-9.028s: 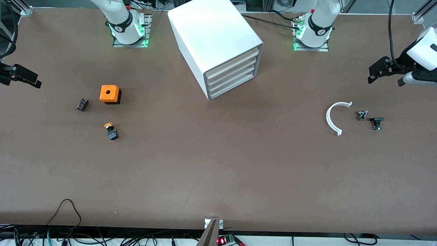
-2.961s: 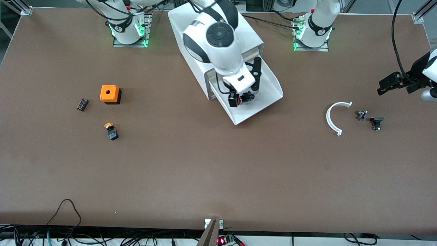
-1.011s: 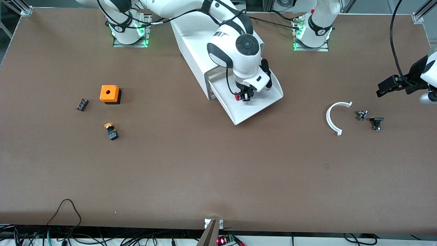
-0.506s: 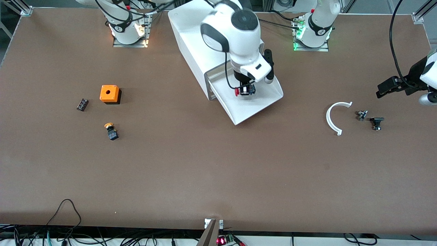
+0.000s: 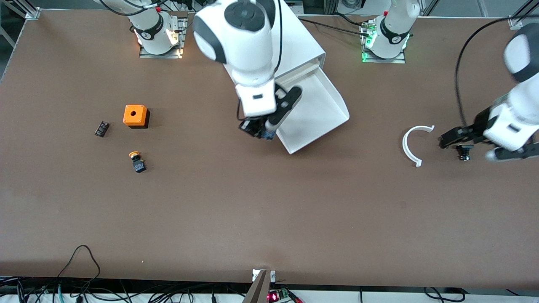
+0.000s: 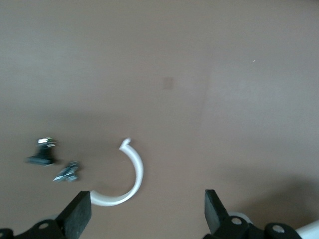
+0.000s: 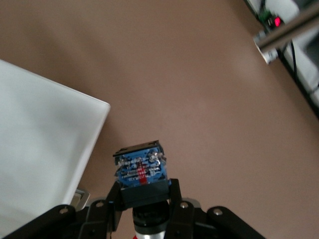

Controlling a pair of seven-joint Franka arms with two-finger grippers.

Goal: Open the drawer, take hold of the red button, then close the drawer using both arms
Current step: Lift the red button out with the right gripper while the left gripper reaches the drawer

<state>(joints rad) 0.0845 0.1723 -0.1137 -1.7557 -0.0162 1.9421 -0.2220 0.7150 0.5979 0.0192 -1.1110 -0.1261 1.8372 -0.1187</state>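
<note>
The cabinet (image 5: 294, 46) stands at the table's back middle with its top drawer (image 5: 324, 105) pulled out; the tray shows nothing in it. My right gripper (image 5: 257, 130) is shut on the button (image 5: 264, 134) and holds it in the air over the table, just off the drawer's front corner toward the right arm's end. In the right wrist view the gripper (image 7: 144, 191) clamps the button's black and blue body (image 7: 141, 169); the red cap is mostly hidden. The drawer's corner (image 7: 45, 149) lies beside it. My left gripper (image 5: 451, 139) is open and empty over small parts beside a white ring; its fingers (image 6: 77, 214) stand wide apart.
An orange cube with a hole (image 5: 135, 115), a small black part (image 5: 101, 128) and an orange-capped button (image 5: 137, 162) lie toward the right arm's end. A white C-shaped ring (image 5: 410, 147) (image 6: 124, 184) and small black parts (image 5: 464, 151) (image 6: 42, 152) lie toward the left arm's end.
My right gripper has lifted the button out of the open drawer and carried it toward the right arm's end. My left arm has moved a little and come down over the small parts.
</note>
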